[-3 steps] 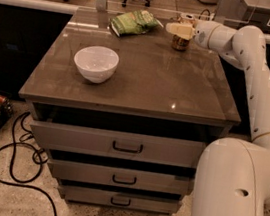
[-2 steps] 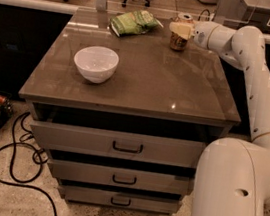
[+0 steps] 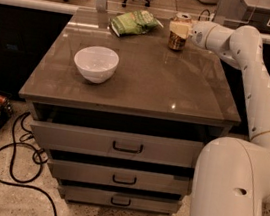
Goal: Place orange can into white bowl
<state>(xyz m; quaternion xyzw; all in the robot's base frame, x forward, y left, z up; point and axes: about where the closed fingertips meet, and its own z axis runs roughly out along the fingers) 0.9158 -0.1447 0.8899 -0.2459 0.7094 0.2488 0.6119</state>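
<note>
The orange can stands upright towards the back of the cabinet top, right of centre, its silver rim showing above the gripper. My gripper reaches in from the right and is closed around the can's middle, one cream finger across its front. The can's base is at or just above the surface; I cannot tell which. The white bowl sits empty on the left part of the top, well apart from the can and gripper.
A green crinkly snack bag lies at the far edge, left of the can. The brown cabinet top sits over three shut drawers. My arm runs along the right side. Cables and a basket lie on the floor at left.
The gripper and the can have shifted very slightly to the left. The bowl and bag have not moved.
</note>
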